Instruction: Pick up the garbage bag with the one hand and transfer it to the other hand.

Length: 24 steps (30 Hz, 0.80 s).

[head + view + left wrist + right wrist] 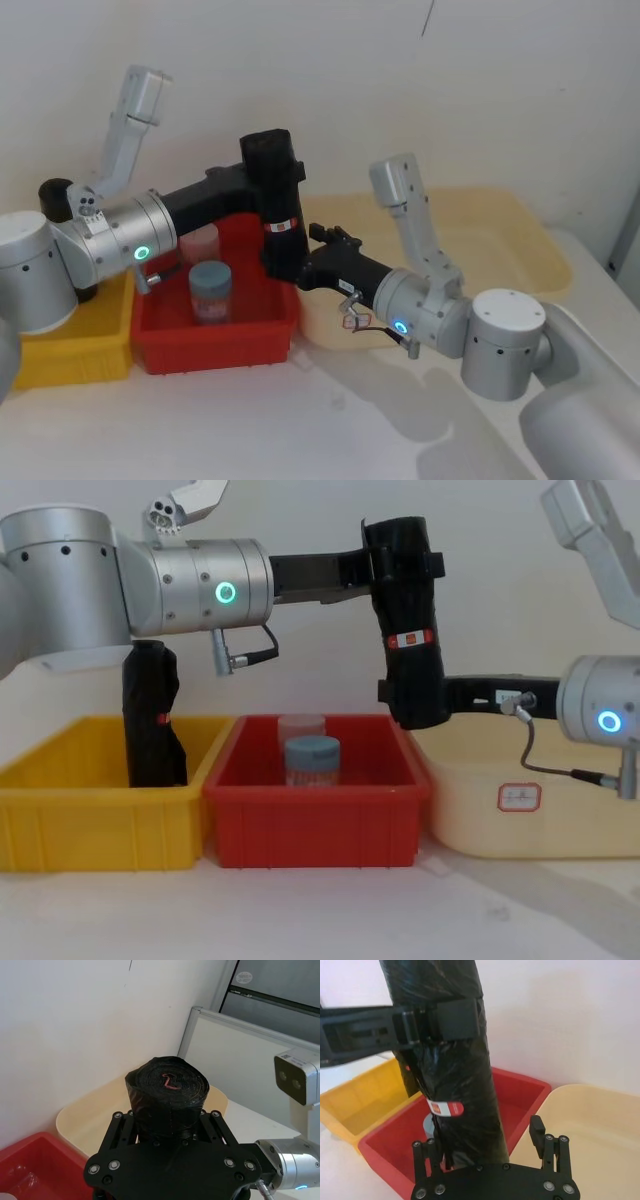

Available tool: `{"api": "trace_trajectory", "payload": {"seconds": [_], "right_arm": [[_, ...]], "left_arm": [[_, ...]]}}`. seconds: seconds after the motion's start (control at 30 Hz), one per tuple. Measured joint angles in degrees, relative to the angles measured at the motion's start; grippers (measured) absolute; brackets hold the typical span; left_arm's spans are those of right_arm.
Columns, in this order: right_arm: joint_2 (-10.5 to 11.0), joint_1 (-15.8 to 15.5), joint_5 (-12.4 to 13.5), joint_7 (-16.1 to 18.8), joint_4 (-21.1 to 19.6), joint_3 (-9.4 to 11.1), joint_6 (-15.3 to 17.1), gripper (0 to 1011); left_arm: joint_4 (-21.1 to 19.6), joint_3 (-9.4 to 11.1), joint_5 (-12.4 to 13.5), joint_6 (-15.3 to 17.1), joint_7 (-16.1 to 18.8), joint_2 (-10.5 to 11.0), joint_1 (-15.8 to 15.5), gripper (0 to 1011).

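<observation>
Right end effector [482, 1135], on the blue-ringed arm reaching in from the right, sits at the lower end of the garbage bag [412, 675]. Its two fingers are spread to either side of the roll, and one of them stands clear of the black plastic, so it is released rather than gripping. On the near counter [320, 910] three containers stand in a row: a yellow bin [95, 825] at the left, a red bin [315, 825] in the middle and a cream tub [560, 820] at the right. A slim wrinkled black roll [152, 720] stands upright in the yellow bin. A clear jar with a grey-blue lid [311, 760] stands in the red bin, with a clear cup [300, 725] just behind it. The garbage bag hangs upright in the air above the right side of the red bin, close to the tub, its red label [408, 638] about halfway down. Left end effector [402, 560], on the green-ringed arm reaching across from the left, is clenched on the bag near its top, a finger on each side. A plain pale wall [500, 600] lies behind.
</observation>
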Motion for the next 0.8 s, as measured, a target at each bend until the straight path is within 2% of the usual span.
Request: {"api": "trace_trajectory", "payload": {"seconds": [0.3,0.4,0.47,0.8], "right_arm": [[-1.06,0.69,0.51,-0.02,0.39,0.12,0.49,1000],[-1.27,0.82,0.7,-0.01,0.39,0.15,0.63,962],[-1.39,0.87,0.8,0.0,0.39,0.16,0.69,931],[-1.72,1.03,1.12,0.16,0.38,0.2,0.89,642]], "left_arm": [[1.24,0.79,-0.07,0.25,-0.05,-0.05,-0.58,446],[1.47,0.95,-0.07,0.28,-0.05,-0.06,-0.69,446],[1.73,1.09,-0.07,0.29,-0.05,-0.07,-0.78,446],[2.18,1.36,-0.07,0.32,-0.04,-0.12,-1.03,446]]}}
